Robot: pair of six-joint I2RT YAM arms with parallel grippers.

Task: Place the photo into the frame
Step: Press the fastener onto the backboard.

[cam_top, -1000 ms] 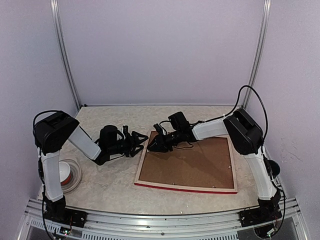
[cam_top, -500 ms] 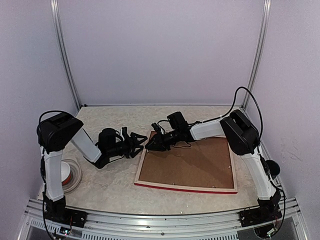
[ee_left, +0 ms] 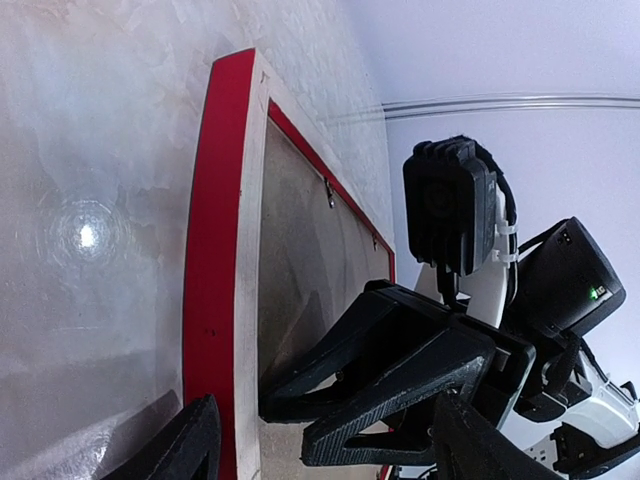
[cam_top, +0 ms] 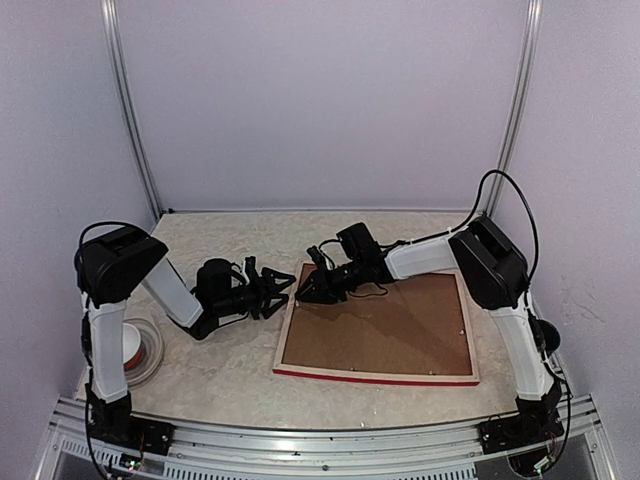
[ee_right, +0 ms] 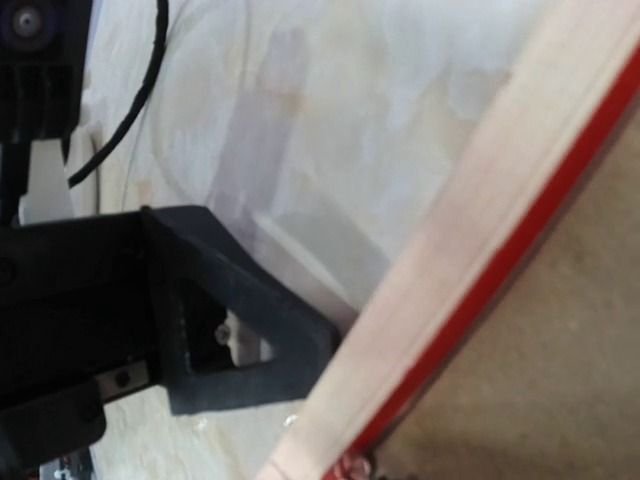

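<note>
The frame (cam_top: 372, 375) lies face down on the table, pale wood rear up, with the brown backing board (cam_top: 385, 330) inside it. My right gripper (cam_top: 306, 291) is at the frame's far left corner. Its fingers are inside the frame, at the rail's inner edge. The jaws look slightly open over the backing board. My left gripper (cam_top: 277, 293) hangs open just left of that corner. Its fingertips (ee_left: 190, 445) frame the red edge (ee_left: 215, 250) and the right gripper's fingers (ee_left: 400, 360). The photo is out of view.
A white round dish (cam_top: 137, 347) with something red in it sits at the table's left edge beside the left arm's base. A black round object (cam_top: 546, 335) is by the right arm. Walls and metal posts close the back and sides.
The frame has slid a little to the right with the right gripper at its corner. The left gripper has crept slightly toward the frame, still open.
</note>
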